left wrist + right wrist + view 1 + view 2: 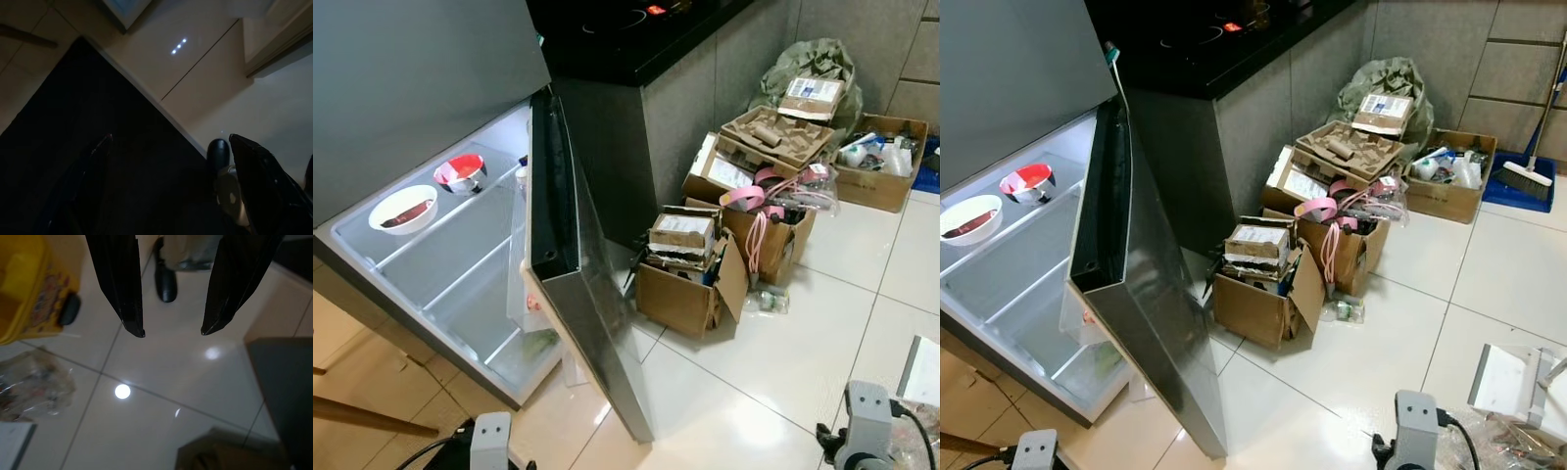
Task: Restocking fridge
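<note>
The fridge (pixel 431 264) stands open on my left, its grey door (pixel 582 304) swung out toward me. On the lit upper shelf sit a white bowl (pixel 403 209) with something dark red in it and a metal bowl (pixel 460 172) with red contents. Greens show in the bottom drawer (pixel 536 345). Both arms hang low at the frame bottom, left wrist (pixel 490 439) and right wrist (pixel 867 419). My left gripper (pixel 170 137) is open over a dark mat (pixel 73 161). My right gripper (pixel 172 334) is open above the tiled floor, holding nothing.
Open cardboard boxes (pixel 690 274) full of packages and pink cable (pixel 759 230) crowd the floor right of the door. A black counter (pixel 626 34) stands behind. Near my right gripper are a yellow container (pixel 24 284), a plastic bag (pixel 34 382) and a person's black shoe (pixel 165 281).
</note>
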Tool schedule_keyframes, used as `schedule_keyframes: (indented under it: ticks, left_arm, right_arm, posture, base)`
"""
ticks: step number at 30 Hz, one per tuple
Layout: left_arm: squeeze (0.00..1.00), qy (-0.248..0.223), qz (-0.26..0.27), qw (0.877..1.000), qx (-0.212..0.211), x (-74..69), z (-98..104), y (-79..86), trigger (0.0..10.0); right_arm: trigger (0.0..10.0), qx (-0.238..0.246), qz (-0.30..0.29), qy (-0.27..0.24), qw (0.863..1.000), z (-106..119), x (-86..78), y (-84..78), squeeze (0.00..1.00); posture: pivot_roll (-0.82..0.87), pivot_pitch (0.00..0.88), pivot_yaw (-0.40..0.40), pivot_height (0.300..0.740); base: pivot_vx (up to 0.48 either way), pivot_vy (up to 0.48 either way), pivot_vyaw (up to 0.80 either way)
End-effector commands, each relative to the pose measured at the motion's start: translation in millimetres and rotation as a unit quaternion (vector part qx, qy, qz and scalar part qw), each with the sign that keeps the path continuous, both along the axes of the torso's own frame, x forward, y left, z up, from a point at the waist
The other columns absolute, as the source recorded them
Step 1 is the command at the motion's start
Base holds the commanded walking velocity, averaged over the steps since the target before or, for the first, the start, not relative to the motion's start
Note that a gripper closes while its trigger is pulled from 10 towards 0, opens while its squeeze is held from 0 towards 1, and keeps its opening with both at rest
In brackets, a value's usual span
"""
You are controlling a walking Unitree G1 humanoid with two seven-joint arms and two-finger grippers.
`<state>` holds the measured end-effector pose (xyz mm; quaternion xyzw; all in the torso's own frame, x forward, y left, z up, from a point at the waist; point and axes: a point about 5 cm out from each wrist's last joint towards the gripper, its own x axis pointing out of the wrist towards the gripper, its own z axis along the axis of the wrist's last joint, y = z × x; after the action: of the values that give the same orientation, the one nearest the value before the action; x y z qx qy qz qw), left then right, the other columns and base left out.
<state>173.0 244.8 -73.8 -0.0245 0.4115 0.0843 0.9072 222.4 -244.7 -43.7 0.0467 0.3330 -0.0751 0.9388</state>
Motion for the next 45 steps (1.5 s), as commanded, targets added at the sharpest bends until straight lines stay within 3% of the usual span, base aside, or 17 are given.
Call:
schedule_keyframes:
  ticks: [1,6,19,45]
  left_arm:
    - [0.0,-0.001,0.012,1.0,0.006,-3.9,0.9,8.4,10.0]
    - [0.0,-0.024,0.01,1.0,-0.001,4.7,4.2,3.0,10.0]
    - [0.0,-0.06,-0.005,0.998,-0.016,23.9,11.8,-10.0,10.0]
    - [0.0,-0.085,-0.027,0.996,-0.019,37.1,20.1,-16.8,10.0]
  right_arm:
    - [10.0,0.001,0.021,-0.003,1.0,-0.4,0.6,5.3,0.0]
    - [10.0,0.014,0.046,-0.006,0.999,-0.4,2.7,12.9,0.0]
    - [10.0,0.016,0.054,-0.009,0.998,1.1,4.4,12.9,0.0]
    - [10.0,0.014,0.026,-0.011,1.0,0.2,1.7,8.6,0.0]
  posture:
    - [-0.06,0.126,0.129,0.74]
    - [-0.06,0.124,0.126,0.74]
    - [-0.06,0.123,0.125,0.74]
    - [-0.06,0.112,0.139,0.74]
  base:
    - [0.0,0.0,0.0]
    - [0.0,0.0,0.63]
    - [0.0,0.0,0.79]
    - [0.0,0.0,0.78]
